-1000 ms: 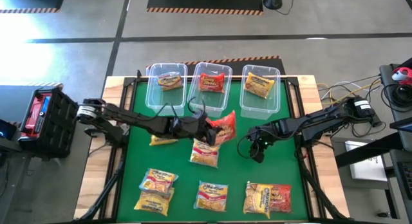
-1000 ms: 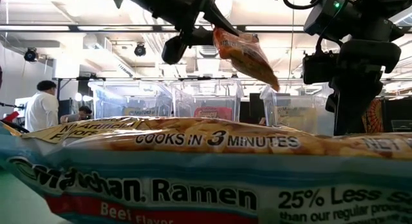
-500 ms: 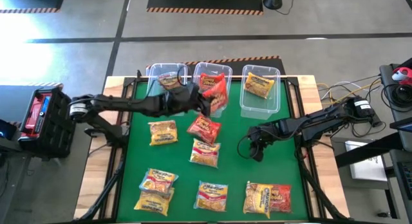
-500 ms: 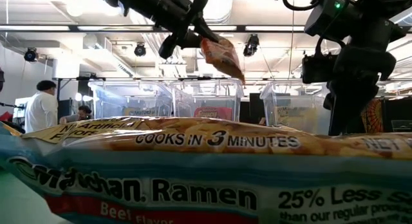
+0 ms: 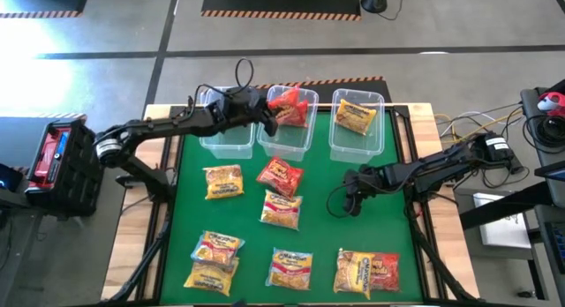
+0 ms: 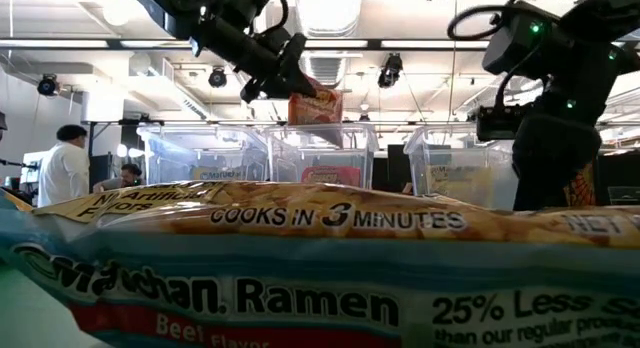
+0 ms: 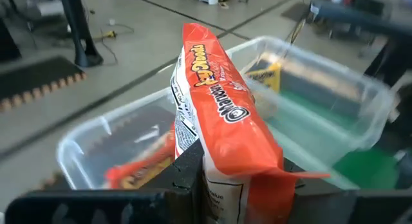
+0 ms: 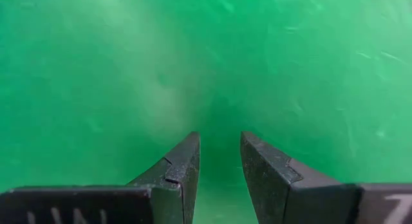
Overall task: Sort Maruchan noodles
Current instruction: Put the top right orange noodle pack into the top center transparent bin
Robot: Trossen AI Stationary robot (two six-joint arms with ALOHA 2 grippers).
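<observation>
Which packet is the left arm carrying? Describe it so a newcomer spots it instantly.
Start at the three clear bins along the green table's far edge and take the middle bin. Above it the left end effector is shut on a red-orange packet. It is the only packet in the air; every other one lies flat.

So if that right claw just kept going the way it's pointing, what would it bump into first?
Probably just the green table mat. The right gripper, shut and empty, points at bare green in its own camera, with no packet in line.
</observation>
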